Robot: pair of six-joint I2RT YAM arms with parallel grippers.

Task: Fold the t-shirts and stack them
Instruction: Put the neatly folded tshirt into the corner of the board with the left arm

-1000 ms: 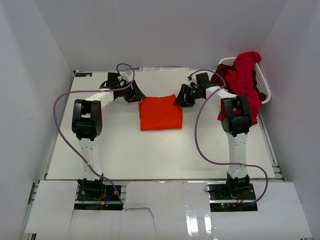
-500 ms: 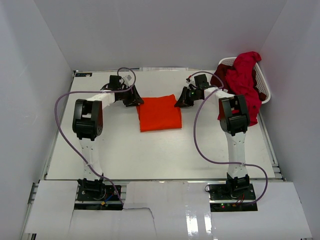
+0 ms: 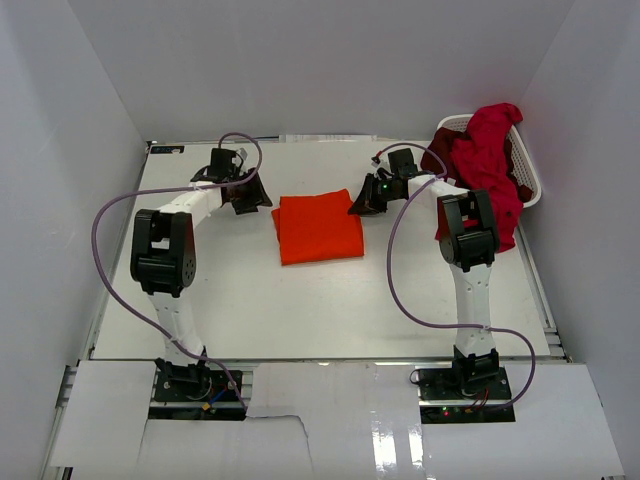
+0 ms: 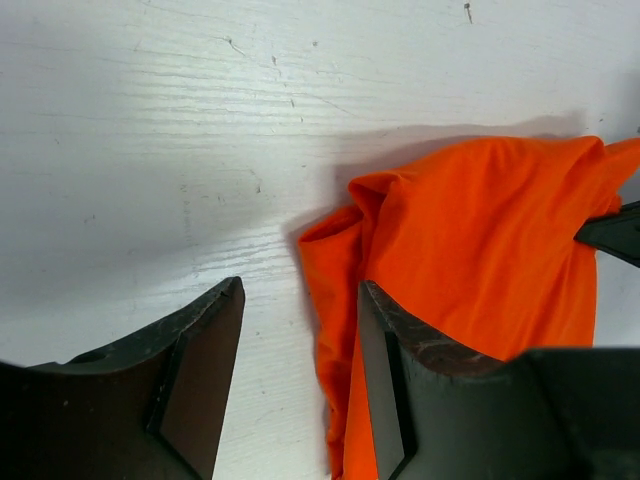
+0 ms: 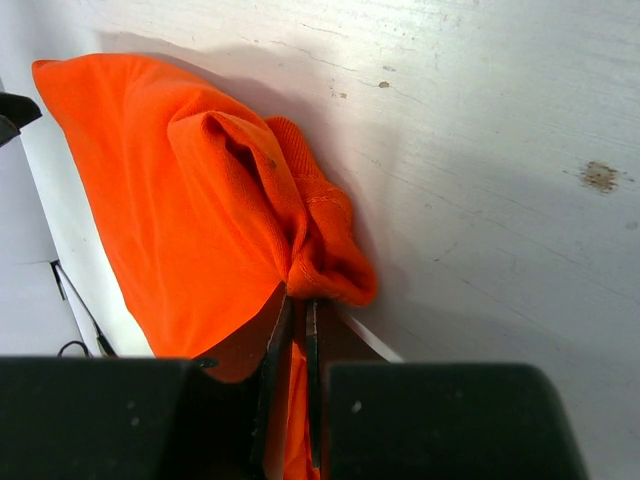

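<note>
My 2 pincers flank the folded orange t-shirt [image 3: 320,228] in the middle of the counter [image 3: 300,300].
My left pincer [image 3: 245,197] stands spread at the shirt's left edge. My right pincer [image 3: 366,200] is pressed together, pinching its right edge. At far right, the crimson t-shirts [image 3: 485,160] drape over the white basket [image 3: 531,190].

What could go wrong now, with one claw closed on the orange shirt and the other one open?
1. Only the right claw pinches the orange shirt, at a bunched corner; a pull may undo the fold.
2. The left claw stands open, holding nothing, so the shirt could drag sideways.
</note>
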